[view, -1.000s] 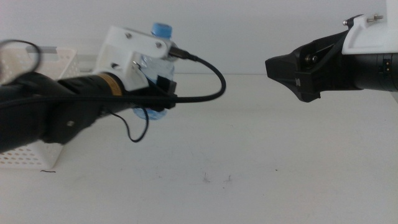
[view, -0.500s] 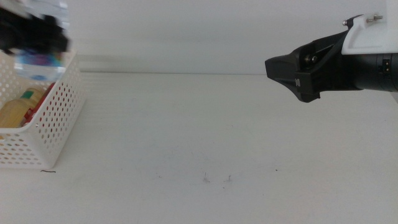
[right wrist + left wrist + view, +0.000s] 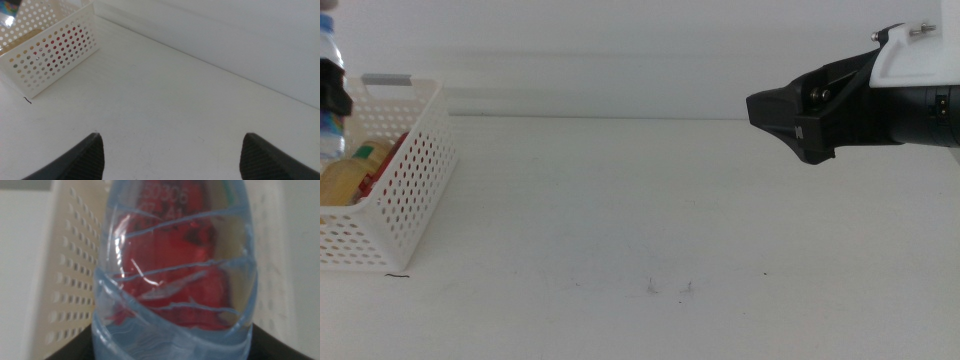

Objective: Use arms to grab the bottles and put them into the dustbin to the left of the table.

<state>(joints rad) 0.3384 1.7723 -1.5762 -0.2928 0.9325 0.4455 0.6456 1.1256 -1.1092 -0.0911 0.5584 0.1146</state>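
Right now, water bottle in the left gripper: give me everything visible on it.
The water bottle is small, clear plastic with bluish ribs and faint embossed digits near one end. The left gripper holds it over the dustbin at the table's left edge; in the middle view only a sliver shows at the frame edge. The left wrist view looks through it onto the red can lying inside the dustbin. Its cap is blue.

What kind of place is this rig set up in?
Probably a lab or test bench: a plain white tabletop against a bare white wall, with only a white perforated plastic dustbin of drink containers, and the left gripper holding a clear water bottle above it.
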